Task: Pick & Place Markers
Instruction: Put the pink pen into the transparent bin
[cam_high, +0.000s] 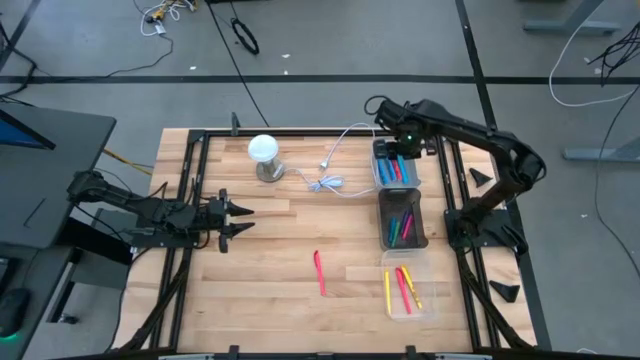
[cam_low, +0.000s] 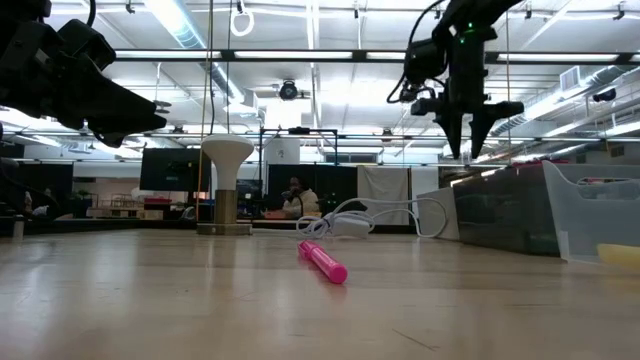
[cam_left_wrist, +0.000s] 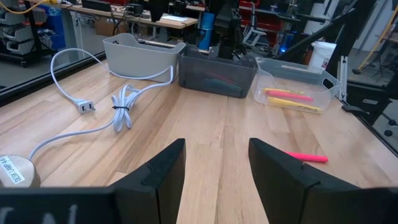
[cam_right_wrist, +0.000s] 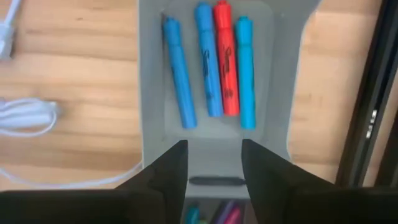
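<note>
Markers (cam_right_wrist: 214, 62), three blue, one red, lie in grey bin (cam_right_wrist: 152, 74).

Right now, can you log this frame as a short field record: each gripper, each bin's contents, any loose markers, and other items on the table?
left gripper: open, empty, at the table's left side
right gripper: open, empty, above the grey bin
grey bin: three blue markers and one red marker
dark bin: several markers, including pink and green
clear bin: yellow and red markers
loose marker: one pink marker on the wood table
other items: white cable, white lamp
</note>
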